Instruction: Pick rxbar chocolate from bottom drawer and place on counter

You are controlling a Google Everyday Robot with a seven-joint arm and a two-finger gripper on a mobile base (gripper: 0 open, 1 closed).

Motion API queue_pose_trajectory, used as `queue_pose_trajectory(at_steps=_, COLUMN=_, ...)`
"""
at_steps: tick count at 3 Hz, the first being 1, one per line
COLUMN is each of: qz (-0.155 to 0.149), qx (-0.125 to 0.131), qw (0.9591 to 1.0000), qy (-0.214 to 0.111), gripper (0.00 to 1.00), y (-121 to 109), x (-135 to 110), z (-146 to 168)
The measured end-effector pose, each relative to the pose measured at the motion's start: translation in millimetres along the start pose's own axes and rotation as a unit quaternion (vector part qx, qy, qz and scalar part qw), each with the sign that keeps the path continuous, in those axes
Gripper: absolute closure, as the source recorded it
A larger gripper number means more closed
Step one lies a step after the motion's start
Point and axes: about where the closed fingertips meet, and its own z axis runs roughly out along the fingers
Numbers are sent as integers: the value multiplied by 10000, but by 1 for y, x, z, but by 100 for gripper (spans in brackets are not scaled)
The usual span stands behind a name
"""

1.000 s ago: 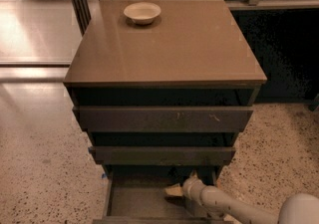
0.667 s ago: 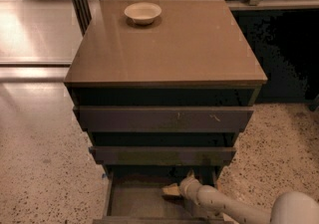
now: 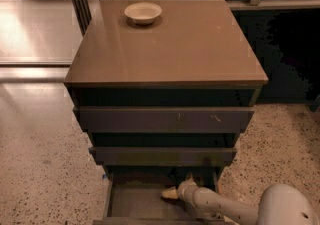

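Tan-brown and faintly glossy, the tabletop carries one cream bowl near its far edge. Below the tabletop are three dark drawers, with the bottom drawer pulled out and its grey floor showing. Speckled flooring lies open on both sides of the tabletop. One arm puts its pincer inside the bottom drawer; spread or pressed together, I cannot tell. The rxbar chocolate cannot be made out.

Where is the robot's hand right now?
The gripper is at the bottom middle of the view, inside the open bottom drawer, just under the middle drawer.
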Motion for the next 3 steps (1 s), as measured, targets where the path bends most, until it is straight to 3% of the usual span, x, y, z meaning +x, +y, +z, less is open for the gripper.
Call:
queue_pose_trajectory(at_steps=2, qz=155, qx=-1, qw=9992, qy=371, gripper=0, y=1, x=30, z=13)
queue_pose_trajectory(at_steps=3, qz=160, qx=-2, qw=9991, qy=384, gripper=16, y=1, x=31, z=13)
